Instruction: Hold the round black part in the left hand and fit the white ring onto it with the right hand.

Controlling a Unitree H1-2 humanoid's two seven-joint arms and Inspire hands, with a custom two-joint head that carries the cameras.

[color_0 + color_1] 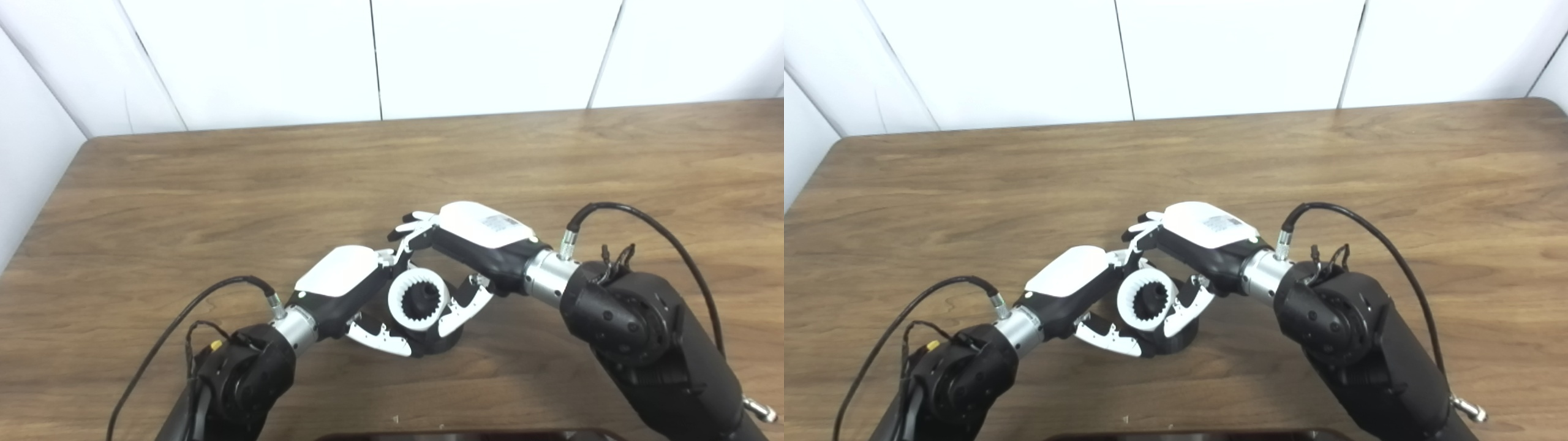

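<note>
The round black part stands on the wooden table between both hands. A white ring with inner teeth sits on top of it, tilted toward me, and a black hub shows through its centre. My left hand wraps the part from the left, thumb curled under the front. From the right, my right hand closes on the ring, thumb pressed on its right rim. The fingers behind the ring are mostly hidden.
A dark object's edge shows at the bottom centre of the picture. White wall panels rise behind the table's far edge, and another wall stands along the left edge. Cables loop from both wrists.
</note>
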